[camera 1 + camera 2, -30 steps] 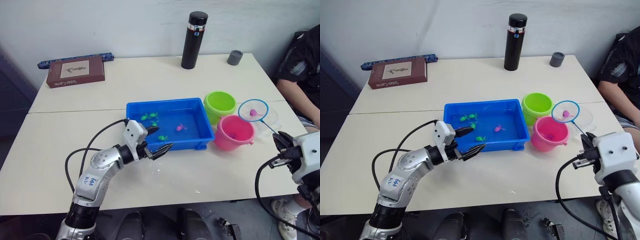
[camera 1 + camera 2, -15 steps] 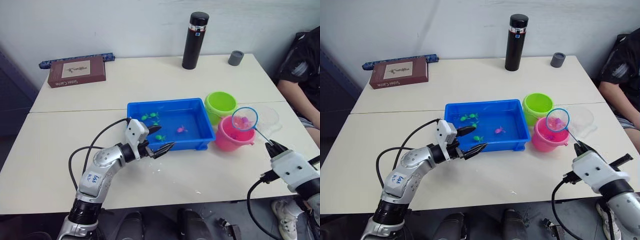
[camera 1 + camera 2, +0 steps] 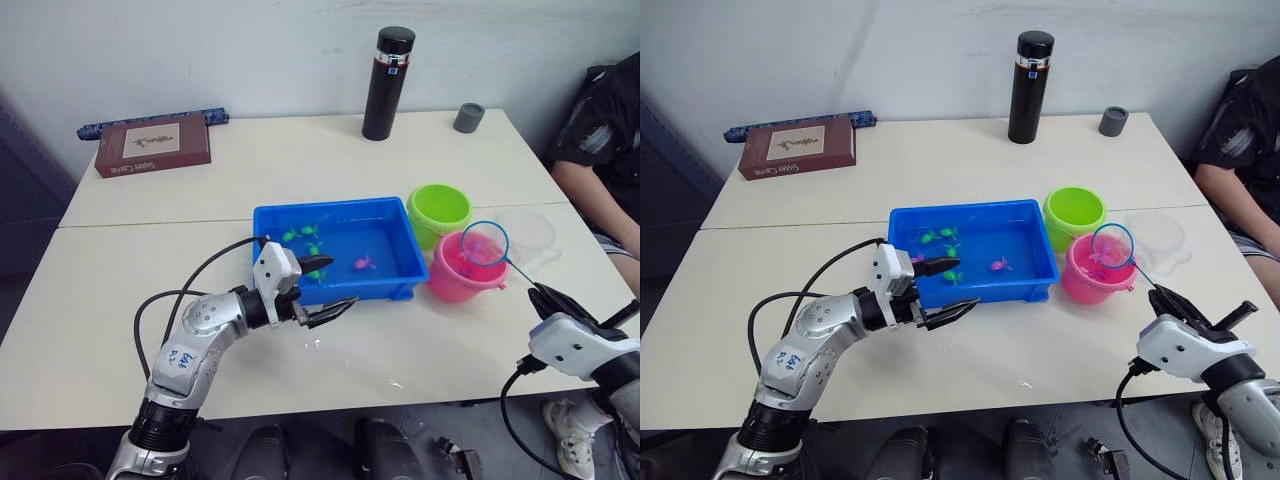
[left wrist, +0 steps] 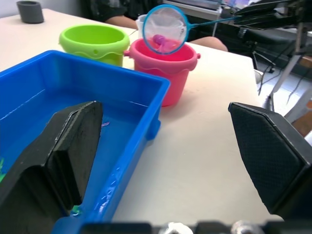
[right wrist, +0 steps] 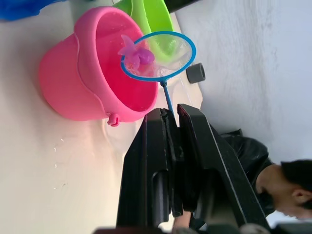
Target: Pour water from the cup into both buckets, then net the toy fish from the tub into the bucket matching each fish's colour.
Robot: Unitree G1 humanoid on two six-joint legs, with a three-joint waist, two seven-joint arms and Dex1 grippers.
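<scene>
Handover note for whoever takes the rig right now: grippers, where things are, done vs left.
Right gripper: shut on the net, which holds a pink fish over the pink bucket.
Left gripper: open, empty, at the near edge of the tub.
Green bucket stands behind the pink one; cup stands beside them.
Done: that fish netted.
Left: tip it in, then net the green fish and pink fish in the tub.

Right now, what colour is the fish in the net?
Pink/magenta fish in the net; the right wrist view shows it best.
</scene>
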